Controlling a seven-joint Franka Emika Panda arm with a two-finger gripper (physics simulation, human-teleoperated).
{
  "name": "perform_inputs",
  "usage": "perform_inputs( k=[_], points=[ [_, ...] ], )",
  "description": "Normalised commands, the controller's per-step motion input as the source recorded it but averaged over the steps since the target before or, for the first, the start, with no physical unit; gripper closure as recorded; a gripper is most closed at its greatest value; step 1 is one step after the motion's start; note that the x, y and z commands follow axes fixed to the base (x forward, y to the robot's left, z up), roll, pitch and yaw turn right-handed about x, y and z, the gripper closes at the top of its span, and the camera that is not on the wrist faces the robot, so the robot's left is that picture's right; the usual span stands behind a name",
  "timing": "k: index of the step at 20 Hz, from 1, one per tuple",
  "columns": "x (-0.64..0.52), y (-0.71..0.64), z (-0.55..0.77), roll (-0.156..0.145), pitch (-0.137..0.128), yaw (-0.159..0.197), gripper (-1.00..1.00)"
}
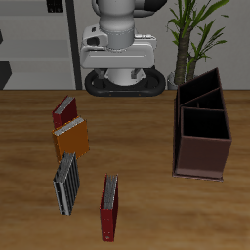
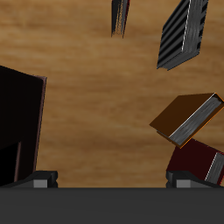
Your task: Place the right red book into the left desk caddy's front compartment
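Note:
The right red book (image 1: pixel 64 109) is small and dark red with grey-white page edges. It stands on the table toward the back, just behind the orange book (image 1: pixel 71 139). The left desk caddy (image 1: pixel 202 146) is a dark maroon open box with a partition, across the table from the books. My gripper (image 2: pixel 112 178) is open and empty, held high above the table, with the whole hand (image 2: pixel 40 178) showing. The wrist view shows the red book (image 2: pixel 198 163), the orange book (image 2: pixel 187 117) and one caddy wall (image 2: pixel 21 118) below me.
A black-and-grey striped book (image 1: pixel 66 183) and a long, thin dark-red book (image 1: pixel 109 207) stand near the table's front edge. Both also show in the wrist view, the striped book (image 2: pixel 182 35) and the dark-red one (image 2: pixel 120 16). A potted plant (image 1: pixel 195 29) stands behind the caddy.

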Motion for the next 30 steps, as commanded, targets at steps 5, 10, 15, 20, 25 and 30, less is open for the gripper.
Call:
perform_inputs(
  k=[5,10,15,20,25,30],
  points=[
    [-0.09,-0.41,0.01,-0.023,0.011,-0.052,-1.00],
    [-0.10,-0.69,0.02,-0.034,0.015,-0.057,-1.00],
    [-0.26,-0.51,-0.01,-0.050,-0.044,-0.007,-1.00],
    [-0.21,-0.19,-0.08,0.046,-0.038,0.062,-1.00],
    [-0.31,-0.52,-0.08,-0.013,-0.020,0.038,-1.00],
    [-0.19,-0.32,-0.05,-0.050,-0.045,-0.019,-1.00]
  ],
)
